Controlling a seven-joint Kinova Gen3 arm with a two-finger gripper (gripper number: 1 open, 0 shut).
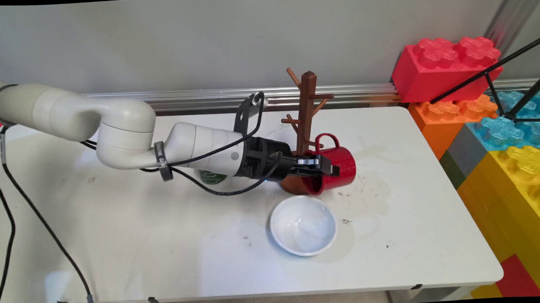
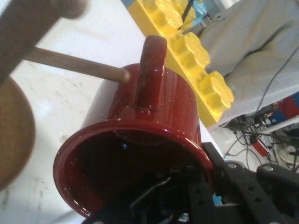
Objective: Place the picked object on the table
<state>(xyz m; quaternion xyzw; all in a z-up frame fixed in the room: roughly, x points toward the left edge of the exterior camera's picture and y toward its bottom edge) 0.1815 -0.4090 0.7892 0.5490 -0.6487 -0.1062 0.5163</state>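
Observation:
A red mug [image 1: 341, 165] is held in the air, tipped on its side just right of a brown wooden mug tree [image 1: 307, 105], its handle [image 1: 328, 140] pointing up. My gripper [image 1: 321, 166] is shut on the mug's rim. In the hand view the red mug [image 2: 140, 135] opens toward the camera, with one finger [image 2: 152, 192] inside it and the other outside its wall at the right. The mug's handle [image 2: 152, 70] stands just beside the tip of a tree peg [image 2: 77, 63]. The tree's round base [image 2: 14, 135] shows at the left.
A white bowl [image 1: 303, 225] sits on the table just in front of the mug. A green-labelled object [image 1: 212, 177] is partly hidden under the arm. Large toy bricks [image 1: 444, 66] are stacked past the table's right edge, and yellow bricks [image 2: 196, 51] show in the hand view.

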